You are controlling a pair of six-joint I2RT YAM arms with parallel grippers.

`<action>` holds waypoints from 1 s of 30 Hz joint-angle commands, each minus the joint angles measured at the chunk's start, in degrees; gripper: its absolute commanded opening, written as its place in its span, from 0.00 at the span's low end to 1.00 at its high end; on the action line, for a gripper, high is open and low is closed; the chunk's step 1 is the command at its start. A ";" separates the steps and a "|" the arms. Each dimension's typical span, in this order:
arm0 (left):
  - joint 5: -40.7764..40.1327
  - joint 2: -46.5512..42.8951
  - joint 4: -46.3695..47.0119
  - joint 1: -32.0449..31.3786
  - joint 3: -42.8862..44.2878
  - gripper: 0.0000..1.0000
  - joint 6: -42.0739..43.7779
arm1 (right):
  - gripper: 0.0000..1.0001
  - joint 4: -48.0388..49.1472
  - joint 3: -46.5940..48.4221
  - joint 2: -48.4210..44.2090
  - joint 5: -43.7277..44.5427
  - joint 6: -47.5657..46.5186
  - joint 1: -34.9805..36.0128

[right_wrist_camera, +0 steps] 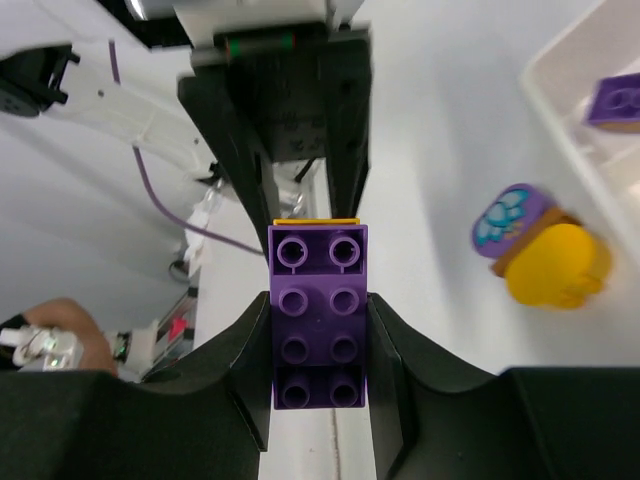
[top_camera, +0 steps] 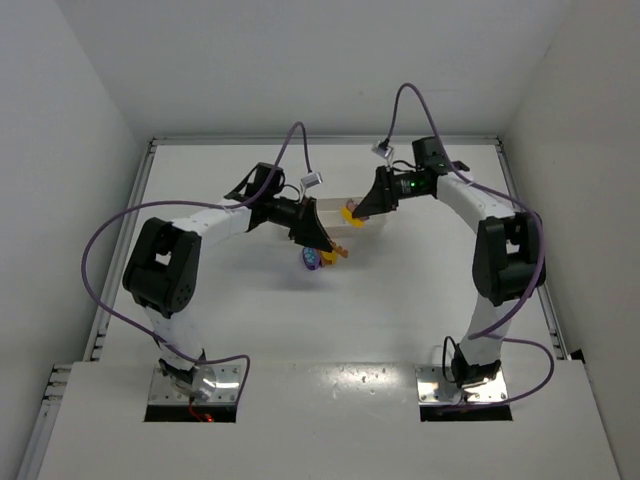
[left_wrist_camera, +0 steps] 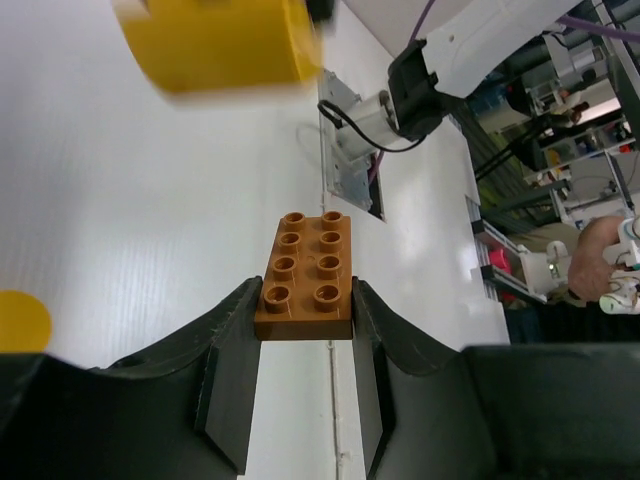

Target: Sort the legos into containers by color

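Observation:
My left gripper [left_wrist_camera: 307, 300] is shut on a flat orange-brown lego [left_wrist_camera: 307, 275] and holds it above the table; both show in the top view [top_camera: 338, 251]. My right gripper [right_wrist_camera: 318, 305] is shut on a purple lego [right_wrist_camera: 318, 315] with a yellow edge under it. In the top view this gripper [top_camera: 356, 213] hangs by the white tray [top_camera: 330, 208]. A rounded purple lego with a light blue spot [right_wrist_camera: 512, 222] lies beside a yellow and orange piece [right_wrist_camera: 555, 265] on the table. One tray compartment [right_wrist_camera: 570, 110] holds a purple lego [right_wrist_camera: 618, 100].
A blurred yellow piece [left_wrist_camera: 220, 40] fills the top of the left wrist view, and a yellow disc [left_wrist_camera: 20, 320] shows at its left edge. The two grippers are close together mid-table. White walls stand to the left, right and back.

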 commanded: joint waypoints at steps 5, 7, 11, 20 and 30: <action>0.34 -2.79 0.11 -1.14 -1.16 0.00 2.59 | 0.00 0.39 2.70 -0.82 -1.83 -1.92 -5.66; -5.71 -3.67 0.11 -1.14 -1.16 0.00 3.11 | 0.00 0.39 1.91 -1.53 -1.30 -2.53 -6.54; -33.76 -8.94 0.64 -1.66 -1.16 0.00 4.87 | 0.00 0.91 -0.46 -3.45 3.18 -2.53 -8.91; -58.02 -2.72 -5.33 -5.45 8.93 0.00 5.14 | 0.00 7.51 -4.25 -5.83 7.84 3.27 -11.90; -70.50 5.28 -7.10 -8.17 14.47 0.00 5.75 | 0.00 7.51 -4.77 -6.36 7.32 3.80 -12.43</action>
